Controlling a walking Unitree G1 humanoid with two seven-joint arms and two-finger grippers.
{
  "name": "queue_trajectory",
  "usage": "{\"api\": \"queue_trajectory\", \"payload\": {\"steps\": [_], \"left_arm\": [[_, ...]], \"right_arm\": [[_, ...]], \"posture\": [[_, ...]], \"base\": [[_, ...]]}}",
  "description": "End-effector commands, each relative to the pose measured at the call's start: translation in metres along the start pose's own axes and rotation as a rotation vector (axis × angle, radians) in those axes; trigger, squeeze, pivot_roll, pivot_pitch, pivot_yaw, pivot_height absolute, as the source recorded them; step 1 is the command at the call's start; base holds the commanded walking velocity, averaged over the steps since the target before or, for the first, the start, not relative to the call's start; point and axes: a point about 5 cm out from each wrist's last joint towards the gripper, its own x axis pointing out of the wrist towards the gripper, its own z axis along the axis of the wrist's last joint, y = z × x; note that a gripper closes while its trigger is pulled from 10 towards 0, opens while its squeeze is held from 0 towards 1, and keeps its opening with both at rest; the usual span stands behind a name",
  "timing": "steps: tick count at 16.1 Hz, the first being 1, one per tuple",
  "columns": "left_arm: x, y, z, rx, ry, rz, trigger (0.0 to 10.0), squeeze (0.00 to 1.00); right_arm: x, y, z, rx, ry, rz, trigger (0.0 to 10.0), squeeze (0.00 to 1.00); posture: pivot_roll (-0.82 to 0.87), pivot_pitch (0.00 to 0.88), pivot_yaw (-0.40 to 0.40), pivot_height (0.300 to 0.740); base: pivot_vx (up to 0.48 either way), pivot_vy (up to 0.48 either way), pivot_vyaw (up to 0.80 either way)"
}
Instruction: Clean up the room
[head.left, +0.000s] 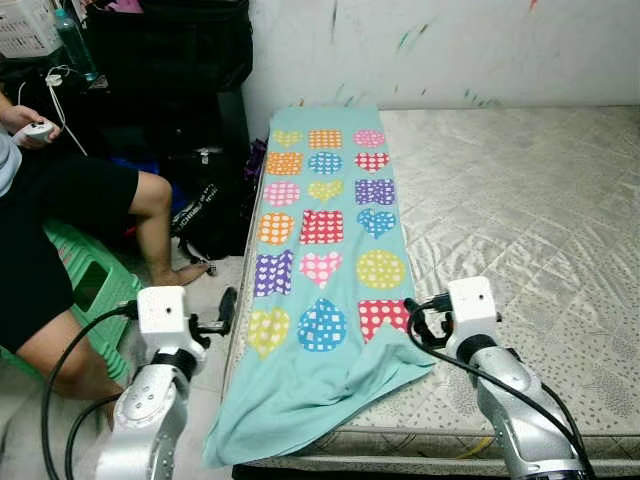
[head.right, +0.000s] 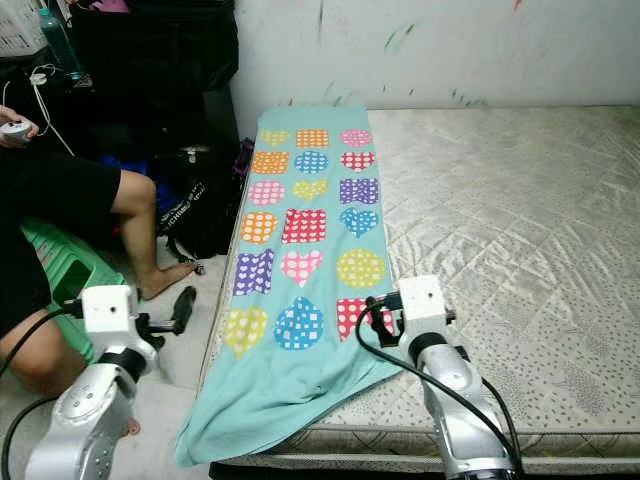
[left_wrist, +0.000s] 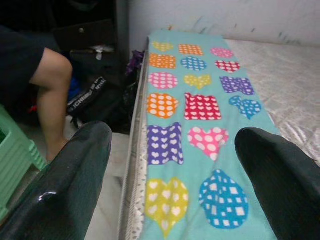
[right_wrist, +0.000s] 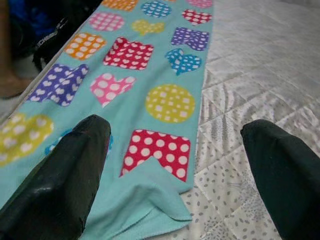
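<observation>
Person (head.left: 70, 215) sat on a green stool (head.left: 85, 280) at far left, upper body cut off. Left gripper (left_wrist: 170, 165) hung wide open and empty over the floor off the mattress's (head.left: 520, 220) left edge. Teal patterned blanket (head.left: 320, 250) lay along that edge, near end drooping over it. Right gripper (right_wrist: 175, 165) hovered above the blanket's near right corner, spread wide, empty.
</observation>
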Motion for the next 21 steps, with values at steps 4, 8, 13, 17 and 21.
{"api": "queue_trajectory", "payload": {"steps": [4,8,13,17,21], "left_arm": [[0.0019,-0.0014,0.0053,0.014,-0.02,-0.005,10.0,0.0],[0.0014,-0.0008,0.0055,0.016,-0.021,-0.002,10.0,0.0],[0.0011,-0.0005,0.0054,0.016,-0.019,-0.003,10.0,0.0],[0.0014,-0.0003,0.0056,0.015,-0.018,0.0,10.0,0.0],[0.0017,-0.0003,0.0053,0.014,-0.017,0.002,10.0,0.0]], "right_arm": [[0.0031,0.0019,-0.0004,-0.042,0.018,0.021,10.0,0.0],[0.0024,0.0028,-0.0034,-0.049,0.028,0.028,10.0,0.0],[0.0021,0.0047,-0.003,-0.042,0.021,0.032,10.0,0.0],[0.0021,0.0058,-0.0022,-0.037,0.018,0.036,10.0,0.0],[0.0024,0.0072,-0.0015,-0.035,0.015,0.043,10.0,0.0]], "posture": [[-0.13,0.0,0.042,0.74],[-0.13,0.0,0.04,0.74],[-0.12,0.0,0.043,0.74],[-0.12,0.0,0.041,0.74],[-0.13,0.0,0.042,0.705]], "base": [[0.0,0.0,0.0],[0.0,0.0,0.0],[0.0,0.0,0.0],[0.0,0.0,0.0],[0.0,0.0,0.0]]}}
